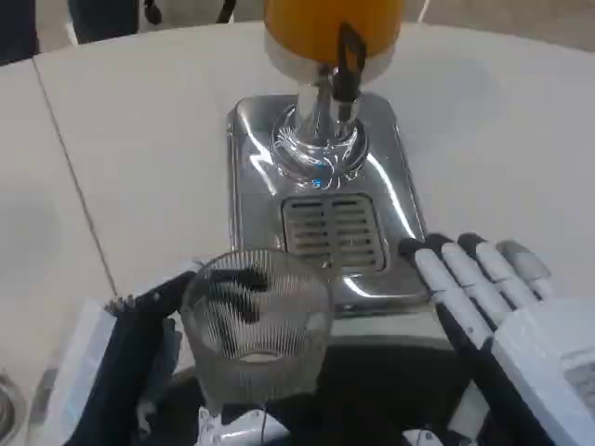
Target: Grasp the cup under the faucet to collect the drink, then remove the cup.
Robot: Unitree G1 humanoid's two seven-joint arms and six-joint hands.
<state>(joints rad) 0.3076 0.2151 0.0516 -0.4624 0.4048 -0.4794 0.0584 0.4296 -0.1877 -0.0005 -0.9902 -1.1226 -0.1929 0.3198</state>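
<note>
You are facing a white table [139, 139] with a thin dark seam running diagonally down its left side. Directly on it sits a drink dispenser [321, 111] — an orange tank on a chrome column, rising from a shiny chrome base with a slotted drip grate [333, 228] near you.

The drip grate [332, 226] lies uncovered, blocked at twelve o'clock by the dispenser column [319, 130], open table [139, 139] at nine o'clock.
</note>
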